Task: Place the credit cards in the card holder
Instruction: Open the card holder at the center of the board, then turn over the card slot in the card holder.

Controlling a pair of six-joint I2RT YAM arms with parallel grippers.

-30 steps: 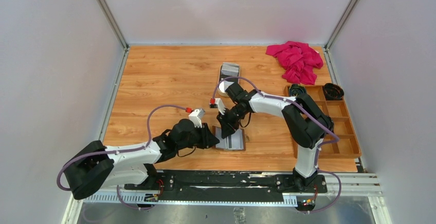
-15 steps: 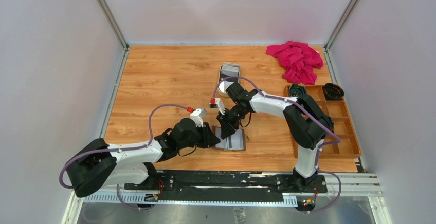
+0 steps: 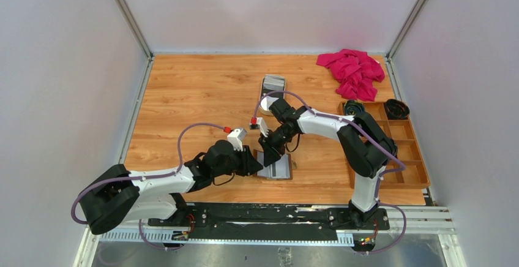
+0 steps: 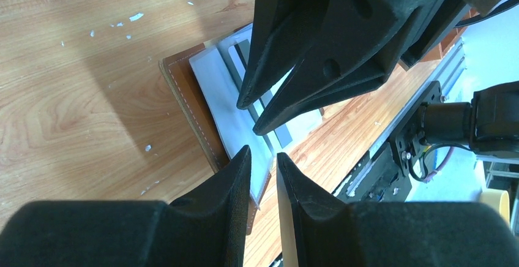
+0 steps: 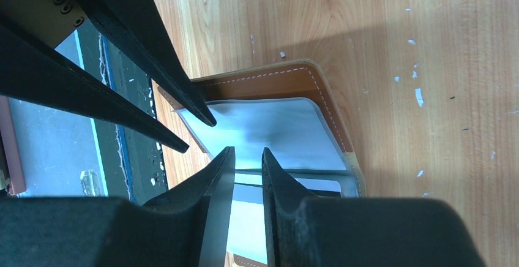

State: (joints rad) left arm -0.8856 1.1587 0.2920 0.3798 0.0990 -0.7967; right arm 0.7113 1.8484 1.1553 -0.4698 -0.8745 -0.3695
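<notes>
The card holder (image 3: 281,170) lies open near the front edge, a brown wallet with pale grey inner pockets; it also shows in the left wrist view (image 4: 183,92) and the right wrist view (image 5: 287,78). My left gripper (image 3: 253,163) is at its left edge, jaws a narrow gap apart (image 4: 263,154), one fingertip on the clear inner flap (image 5: 269,129). My right gripper (image 3: 269,155) hovers over the pockets, jaws also slightly apart (image 5: 248,150), nothing visibly between them. A stack of credit cards (image 3: 273,83) lies further back.
A cream oval tin (image 3: 267,104) sits just behind the right arm's wrist. A wooden compartment box (image 3: 409,157) with two dark round items stands at the right edge. A pink cloth (image 3: 354,71) lies at the back right corner.
The left gripper has crept slightly right toward the wallet. The right gripper and the wallet hold the same place.
</notes>
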